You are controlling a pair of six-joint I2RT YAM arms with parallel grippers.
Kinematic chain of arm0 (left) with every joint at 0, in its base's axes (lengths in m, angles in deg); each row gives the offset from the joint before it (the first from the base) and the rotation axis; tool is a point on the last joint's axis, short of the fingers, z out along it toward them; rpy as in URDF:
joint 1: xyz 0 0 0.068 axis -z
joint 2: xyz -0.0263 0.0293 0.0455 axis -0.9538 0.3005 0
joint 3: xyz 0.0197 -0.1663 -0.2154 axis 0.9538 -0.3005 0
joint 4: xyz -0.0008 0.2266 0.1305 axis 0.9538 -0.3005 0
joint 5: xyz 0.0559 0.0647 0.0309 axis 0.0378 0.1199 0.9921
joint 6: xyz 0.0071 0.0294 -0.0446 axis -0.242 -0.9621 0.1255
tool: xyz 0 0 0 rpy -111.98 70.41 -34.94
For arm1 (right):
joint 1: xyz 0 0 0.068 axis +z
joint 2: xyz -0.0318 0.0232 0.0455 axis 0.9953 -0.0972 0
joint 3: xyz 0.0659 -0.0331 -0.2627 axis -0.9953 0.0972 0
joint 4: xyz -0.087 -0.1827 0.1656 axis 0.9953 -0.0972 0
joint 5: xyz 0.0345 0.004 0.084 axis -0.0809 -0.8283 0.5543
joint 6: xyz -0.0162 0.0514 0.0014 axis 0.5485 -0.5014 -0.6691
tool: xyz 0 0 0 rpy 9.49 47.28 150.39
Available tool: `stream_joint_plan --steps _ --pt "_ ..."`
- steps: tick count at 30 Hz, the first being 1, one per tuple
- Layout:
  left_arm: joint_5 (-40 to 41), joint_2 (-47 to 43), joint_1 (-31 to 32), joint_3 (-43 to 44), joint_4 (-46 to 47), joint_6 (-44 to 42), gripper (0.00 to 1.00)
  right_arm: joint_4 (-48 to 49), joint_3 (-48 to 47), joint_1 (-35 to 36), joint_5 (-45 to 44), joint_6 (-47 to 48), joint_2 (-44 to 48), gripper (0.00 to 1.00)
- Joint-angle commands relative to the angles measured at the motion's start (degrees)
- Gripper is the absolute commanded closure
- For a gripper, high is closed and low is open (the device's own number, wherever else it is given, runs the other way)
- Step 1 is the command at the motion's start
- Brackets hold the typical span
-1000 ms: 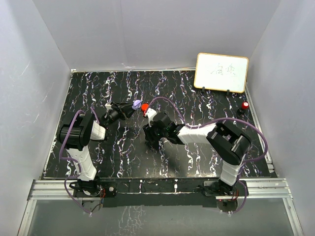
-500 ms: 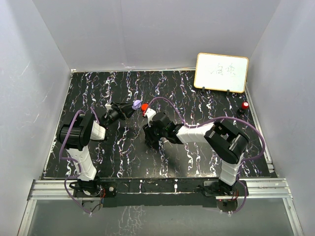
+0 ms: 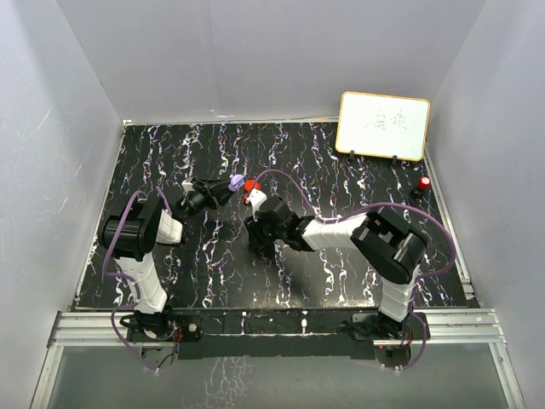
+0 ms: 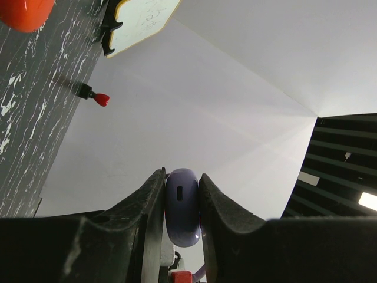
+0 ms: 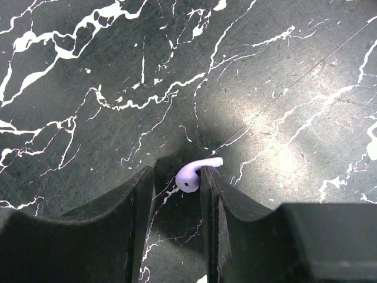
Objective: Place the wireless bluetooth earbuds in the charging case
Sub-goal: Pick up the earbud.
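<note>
Top view: my left gripper (image 3: 232,184) is gripping the purple case (image 3: 236,181), with a red case (image 3: 249,183) lying just beside it. The right gripper (image 3: 256,247) is pointing down at the mat (image 3: 170,145), its arm having edged left since a second ago.
Left wrist: the jaws are pinching the case edgewise.
Right wrist: the jaws are standing narrow around the purple earbud (image 5: 191,177), which is lying on the mat and touching one finger only.
</note>
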Motion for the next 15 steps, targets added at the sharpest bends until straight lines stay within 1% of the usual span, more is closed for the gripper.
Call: stream_joint_plan --steps 1,12,15 --pt "-1.2 -1.3 -0.4 -0.2 17.2 2.6 1.00 0.3 -1.6 0.7 -2.4 -0.4 -1.2 0.66" --pt "-1.3 -1.3 -0.5 -0.3 17.2 2.5 1.00 -0.2 -0.8 0.8 -6.1 -0.6 -0.6 0.74" --pt "-1.2 -1.4 -0.5 -0.4 17.2 2.5 1.00 -0.1 -0.6 0.8 -6.5 -0.7 -0.1 0.80"
